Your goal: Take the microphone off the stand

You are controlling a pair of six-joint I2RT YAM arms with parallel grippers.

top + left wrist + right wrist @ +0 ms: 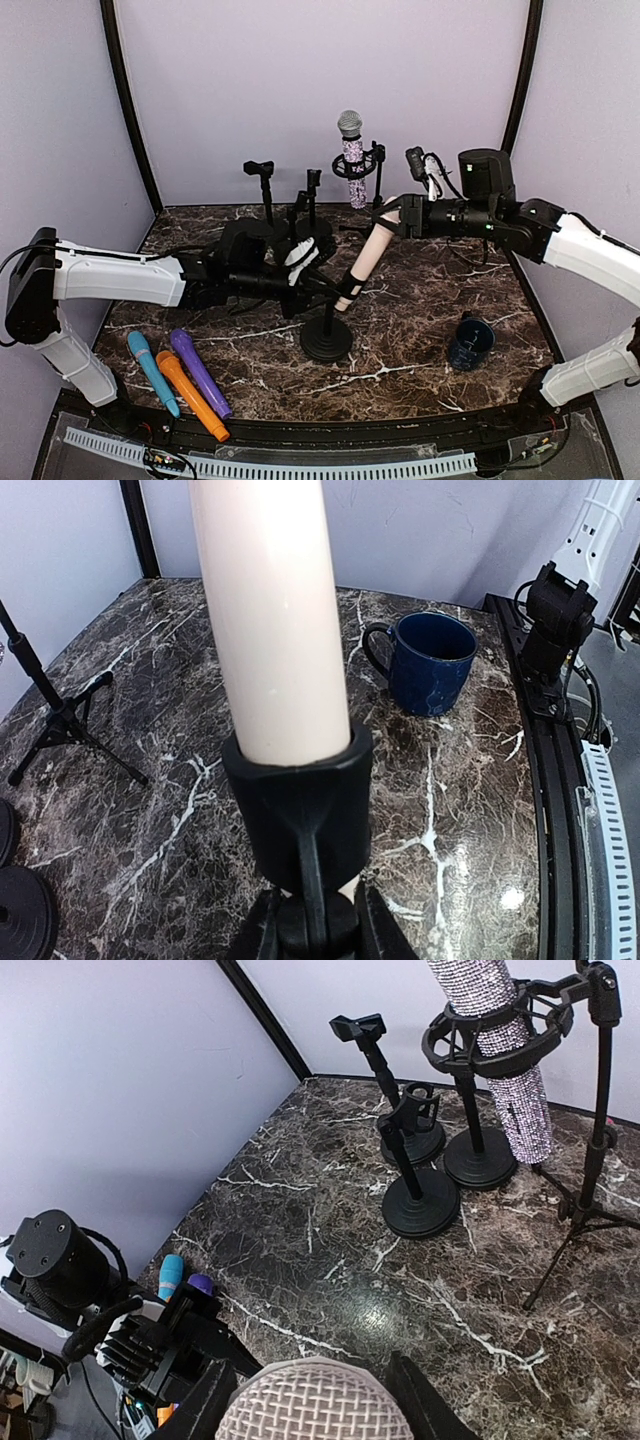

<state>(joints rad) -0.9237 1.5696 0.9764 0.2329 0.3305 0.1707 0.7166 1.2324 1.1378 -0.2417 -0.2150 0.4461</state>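
The stand [326,340] is held steady by the left gripper [318,925], pressed together on its stem just below the clip [300,800]. Above the clip the cream microphone [368,250] is seated, its mesh head pinched by the right gripper [315,1400], probably for drawing it out. The fingertip contact on the stem is cut off.
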